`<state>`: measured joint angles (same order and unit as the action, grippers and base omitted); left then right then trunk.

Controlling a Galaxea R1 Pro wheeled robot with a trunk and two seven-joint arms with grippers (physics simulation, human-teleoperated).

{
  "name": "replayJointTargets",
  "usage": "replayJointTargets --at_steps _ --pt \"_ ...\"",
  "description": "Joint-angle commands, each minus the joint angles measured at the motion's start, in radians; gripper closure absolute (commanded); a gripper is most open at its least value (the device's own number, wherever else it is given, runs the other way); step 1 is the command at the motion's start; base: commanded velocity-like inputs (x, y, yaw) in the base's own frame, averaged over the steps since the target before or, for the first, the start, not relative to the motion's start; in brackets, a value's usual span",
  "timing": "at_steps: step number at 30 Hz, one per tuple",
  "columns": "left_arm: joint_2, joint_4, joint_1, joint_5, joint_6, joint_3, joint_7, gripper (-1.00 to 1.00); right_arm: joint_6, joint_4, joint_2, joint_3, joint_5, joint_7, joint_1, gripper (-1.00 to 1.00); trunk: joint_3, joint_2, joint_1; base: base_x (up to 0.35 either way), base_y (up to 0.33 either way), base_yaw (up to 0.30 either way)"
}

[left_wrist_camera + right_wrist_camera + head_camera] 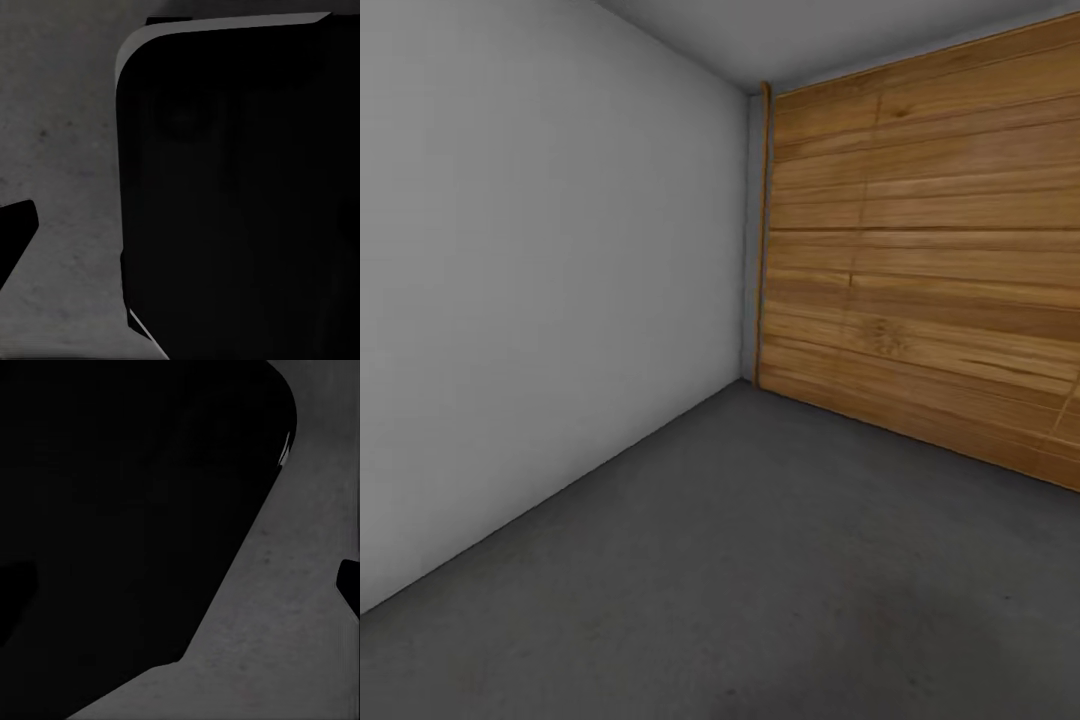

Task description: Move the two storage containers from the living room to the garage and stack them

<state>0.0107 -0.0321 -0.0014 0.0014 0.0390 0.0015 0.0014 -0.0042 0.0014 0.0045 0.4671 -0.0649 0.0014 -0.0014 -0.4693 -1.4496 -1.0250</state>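
Note:
I am in the garage, facing a corner. The dark grey concrete floor (760,560) stretches ahead of me. The two storage containers and the living room are out of view. In the left wrist view, one dark fingertip (16,232) of my left gripper (180,232) sits at the picture's edge over the floor (67,150). In the right wrist view, the fingertips (349,585) of my right gripper (180,585) stand far apart. Both grippers are open with nothing between the fingers.
A plain pale grey wall (540,280) runs along the left. A wide wooden-plank door (930,260) closes the right side and meets the wall at the corner. My own dark base (240,195) (127,510) looms in both wrist views.

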Motion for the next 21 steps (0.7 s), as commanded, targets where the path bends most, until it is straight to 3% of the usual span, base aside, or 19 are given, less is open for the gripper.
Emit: replayJointTargets --at_steps 1,21 --pt "0.0 0.0 0.0 0.0 0.002 0.0 0.0 -1.0 0.0 0.0 0.0 0.007 -0.006 0.0 0.0 -1.0 -0.001 0.0 0.0 0.0 0.0 0.275" --pt "0.0 0.0 0.0 0.0 0.002 0.0 0.0 -1.0 0.0 0.0 0.0 0.007 -0.007 0.0 0.0 -1.0 -0.001 0.0 0.0 0.0 0.0 0.275"
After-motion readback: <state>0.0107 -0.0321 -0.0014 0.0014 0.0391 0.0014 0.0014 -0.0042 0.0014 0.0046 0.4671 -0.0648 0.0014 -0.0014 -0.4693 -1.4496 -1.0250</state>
